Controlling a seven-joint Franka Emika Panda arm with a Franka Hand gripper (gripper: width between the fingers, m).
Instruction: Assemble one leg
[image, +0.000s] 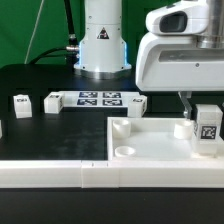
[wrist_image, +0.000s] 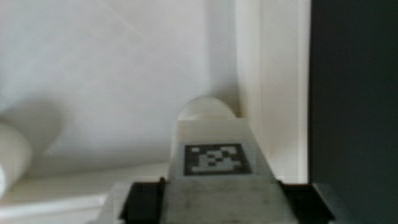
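Note:
My gripper (image: 204, 118) is shut on a leg (image: 207, 130), a chunky white post with a black-and-white tag facing the camera. It holds the leg upright over the near right corner of the large white square panel (image: 150, 142). In the wrist view the leg (wrist_image: 212, 150) sits between my two dark fingers (wrist_image: 148, 200), pointing down at the white panel (wrist_image: 107, 90) near its right edge. I cannot tell whether the leg's lower end touches the panel.
Two more white legs (image: 21, 104) (image: 53, 102) lie on the black table at the exterior view's left. The marker board (image: 100, 99) lies in front of the arm's base. A white rail (image: 60, 172) runs along the front edge. A round socket (image: 124, 151) shows at the panel's near left corner.

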